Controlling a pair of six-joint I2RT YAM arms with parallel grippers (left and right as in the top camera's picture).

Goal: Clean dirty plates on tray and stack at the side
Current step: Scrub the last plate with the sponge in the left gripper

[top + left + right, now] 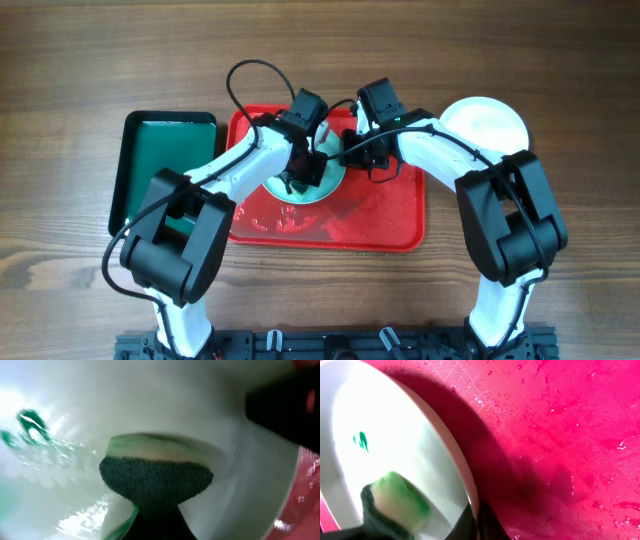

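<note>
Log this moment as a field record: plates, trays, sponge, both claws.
dirty plate: in the red tray, green smears on its face
side plate: on the table right of the red tray, looks clean
red tray: wet, droplets on its floor
green tray: left of the red tray
sponge: pressed on the dirty plate
left claw: shut on the sponge
right claw: shut, apparently on the dirty plate's rim

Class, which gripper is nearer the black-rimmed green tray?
Left. The left gripper, pressing a green-stained sponge on the pale round plate, sits right of that green tray; the right gripper, at the plate's rim, is farther right.
</note>
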